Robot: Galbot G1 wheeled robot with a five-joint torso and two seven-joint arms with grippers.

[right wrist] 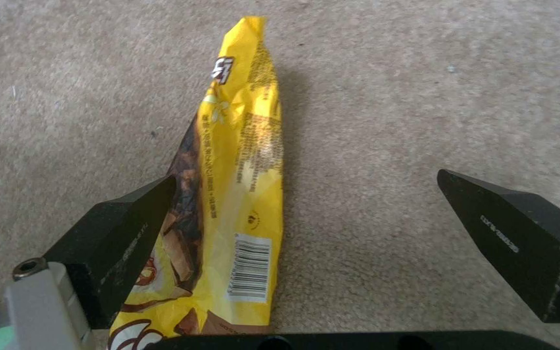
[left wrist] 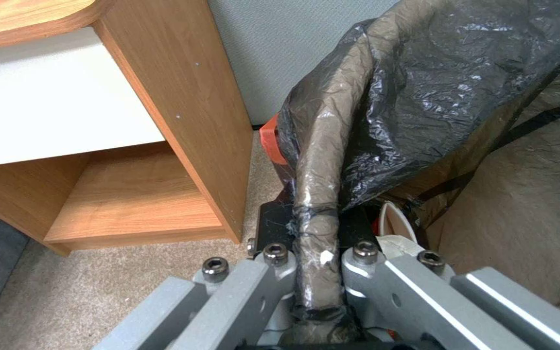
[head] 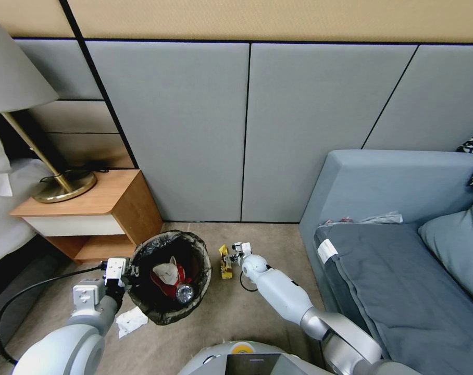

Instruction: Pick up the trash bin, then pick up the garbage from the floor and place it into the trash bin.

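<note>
While left tool (left wrist: 316, 272) clamps trash bin (head: 170, 278) rim, right tool (right wrist: 306, 214) spreads wide astride yellow snack wrapper (right wrist: 235, 194), long axis near-to-far on carpet (right wrist: 423, 97).

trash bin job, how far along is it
Done: the left pincer is shut on the trash bin rim, and red-and-white litter already lies inside. In hand: the right pincer is open around a yellow wrapper on the carpet. Left: that wrapper and a white tissue beside the bin.
</note>
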